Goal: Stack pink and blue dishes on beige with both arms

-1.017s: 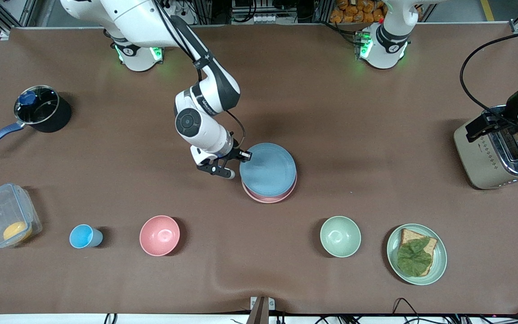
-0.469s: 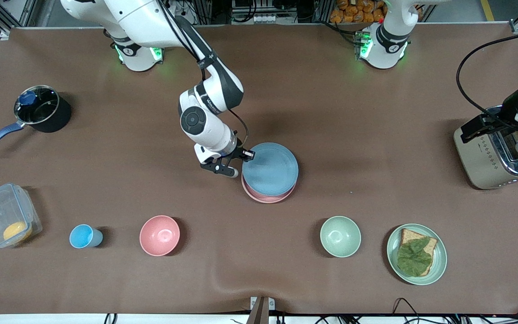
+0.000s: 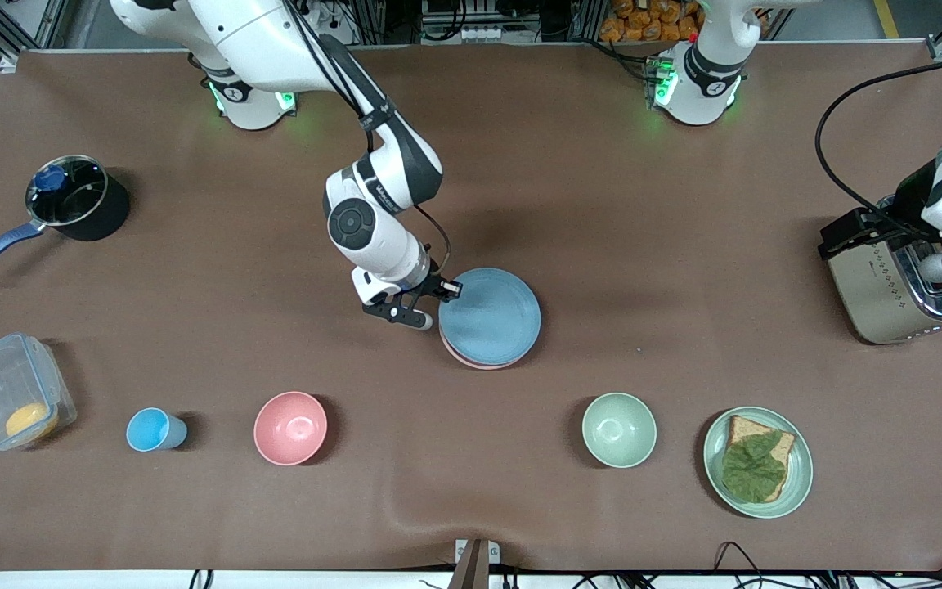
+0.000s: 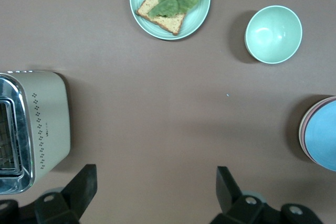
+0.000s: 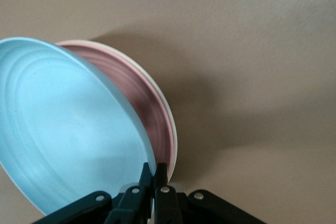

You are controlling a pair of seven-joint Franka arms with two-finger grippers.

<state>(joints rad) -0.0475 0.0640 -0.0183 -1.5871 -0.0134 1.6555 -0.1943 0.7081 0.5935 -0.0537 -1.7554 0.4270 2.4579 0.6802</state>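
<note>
Right tool (image 3: 441, 299) pinched narrow on rim of blue plate (image 3: 489, 316), at frame center. Fingers (image 5: 148, 178) clamped on that rim in right wrist view, plate tilted, raised edge at the tool. Under it, pink plate (image 5: 152, 114), then beige plate (image 5: 174, 136) as a thin pale edge, all 3 stacked mid tabletop (image 3: 602, 204). Left tool (image 4: 155, 195) spread wide over bare tabletop beside toaster (image 3: 896, 286), at frame's right edge, holding nothing.

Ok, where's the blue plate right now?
Mid-table in the front view, the blue plate sits tilted atop the pink plate, its rim pinched by the right end effector.
</note>
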